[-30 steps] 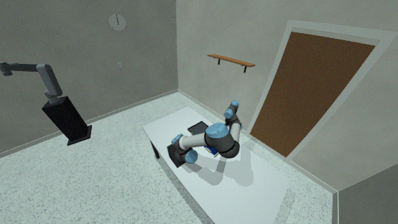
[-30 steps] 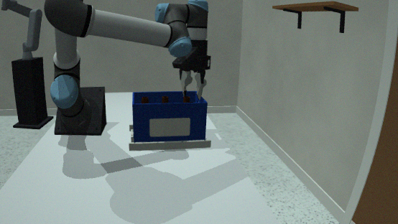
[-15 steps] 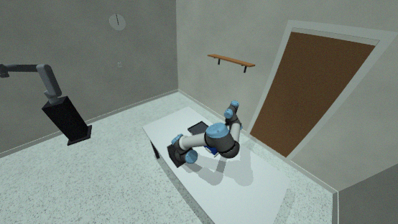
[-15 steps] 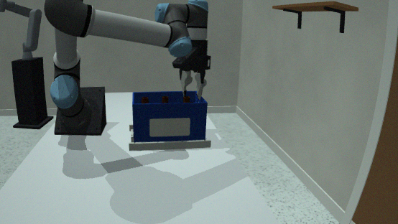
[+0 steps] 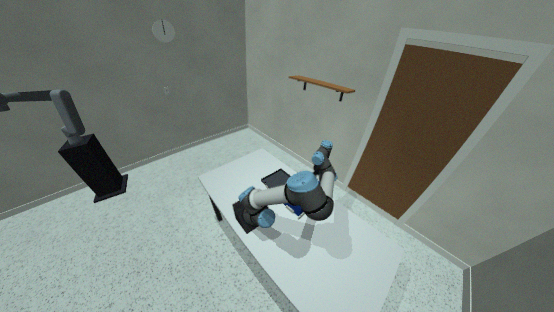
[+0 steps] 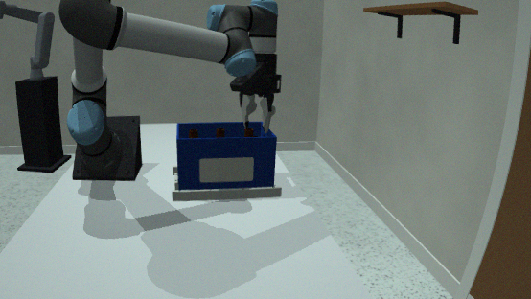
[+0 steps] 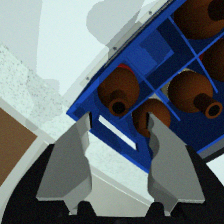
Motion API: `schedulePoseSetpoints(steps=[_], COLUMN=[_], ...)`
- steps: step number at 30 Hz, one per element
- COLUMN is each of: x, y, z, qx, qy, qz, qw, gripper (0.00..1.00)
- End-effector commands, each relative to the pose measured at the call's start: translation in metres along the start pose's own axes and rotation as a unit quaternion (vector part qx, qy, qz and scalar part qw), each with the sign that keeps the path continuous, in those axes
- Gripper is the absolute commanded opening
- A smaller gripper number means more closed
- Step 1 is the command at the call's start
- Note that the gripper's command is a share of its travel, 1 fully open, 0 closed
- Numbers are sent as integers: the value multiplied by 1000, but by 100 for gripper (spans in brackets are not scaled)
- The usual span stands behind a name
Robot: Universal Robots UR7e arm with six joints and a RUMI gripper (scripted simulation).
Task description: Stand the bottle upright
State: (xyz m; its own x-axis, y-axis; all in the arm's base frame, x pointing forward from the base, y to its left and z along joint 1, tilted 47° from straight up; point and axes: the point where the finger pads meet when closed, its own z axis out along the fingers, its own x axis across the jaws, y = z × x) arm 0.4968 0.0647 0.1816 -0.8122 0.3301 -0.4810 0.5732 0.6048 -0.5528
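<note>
The blue crate (image 6: 225, 155) stands on the white table, and brown bottle tops (image 6: 219, 132) show above its rim. In the wrist view I look down into its cells: one brown bottle (image 7: 118, 95) with its dark opening sits in the corner cell. A second bottle is partly hidden by my right finger, and another (image 7: 195, 92) stands further in. My gripper (image 6: 257, 122) hangs over the crate's far right corner with its fingertips about at rim height. It is open with nothing between the fingers; the crate's corner wall lies below the gap. The dark tray (image 5: 276, 177) lies flat on the table beyond the arm.
A grey ledge (image 6: 225, 194) runs along the foot of the crate. My arm's base (image 6: 107, 149) stands at the table's left. A black stand with a camera arm (image 6: 40, 122) is on the floor. The wall and a wooden shelf (image 6: 422, 10) are on the right.
</note>
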Motion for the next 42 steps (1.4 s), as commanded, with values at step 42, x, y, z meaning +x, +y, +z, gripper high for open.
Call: schedulePoseSetpoints(steps=[42], x=[0], y=[0], z=[34], qx=[0], qy=[0], qz=[0], qw=[1000], gripper=[38])
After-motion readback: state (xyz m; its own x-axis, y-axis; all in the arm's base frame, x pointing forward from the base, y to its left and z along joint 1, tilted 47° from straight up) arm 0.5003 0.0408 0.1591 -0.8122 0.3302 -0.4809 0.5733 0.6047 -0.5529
